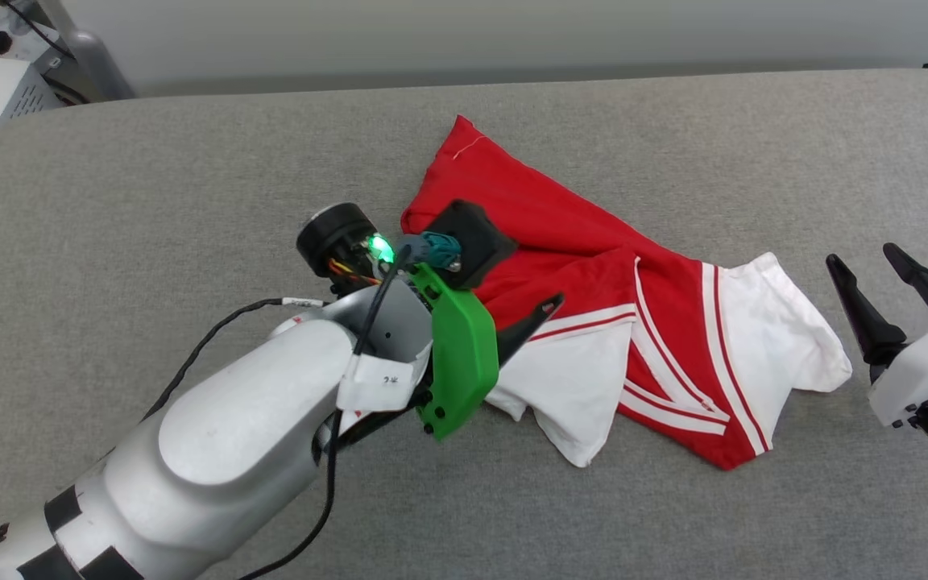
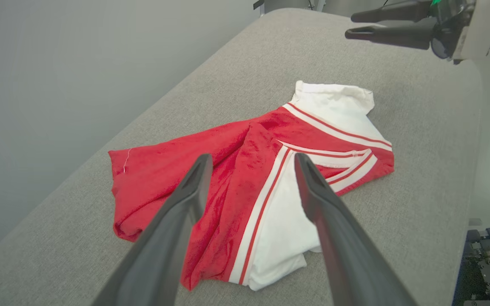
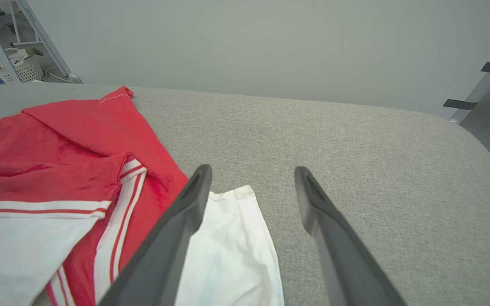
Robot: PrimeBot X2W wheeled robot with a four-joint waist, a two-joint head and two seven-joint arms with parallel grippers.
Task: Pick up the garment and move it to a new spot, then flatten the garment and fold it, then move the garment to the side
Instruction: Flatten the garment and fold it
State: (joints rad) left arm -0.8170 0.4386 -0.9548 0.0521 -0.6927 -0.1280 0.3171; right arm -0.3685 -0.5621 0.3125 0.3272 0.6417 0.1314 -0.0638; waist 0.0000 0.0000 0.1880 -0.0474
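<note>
One arm tag (image 1: 375, 383), unreadable, sits behind left tool (image 2: 251, 159) gaping over garment (image 1: 673, 322).

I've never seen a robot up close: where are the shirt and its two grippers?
garment (image 1: 561, 217), head view, red body cloth.
left gripper (image 2: 252, 156), left wrist view, midway between fingertips.
right gripper (image 3: 252, 168), right wrist view, midway between fingertips.

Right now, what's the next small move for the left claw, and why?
Probably lower the left claw and close it on the garment below. It is open over the red cloth, which lies crumpled on the grey surface, not yet lifted; the right claw is open, beside the white sleeve.
</note>
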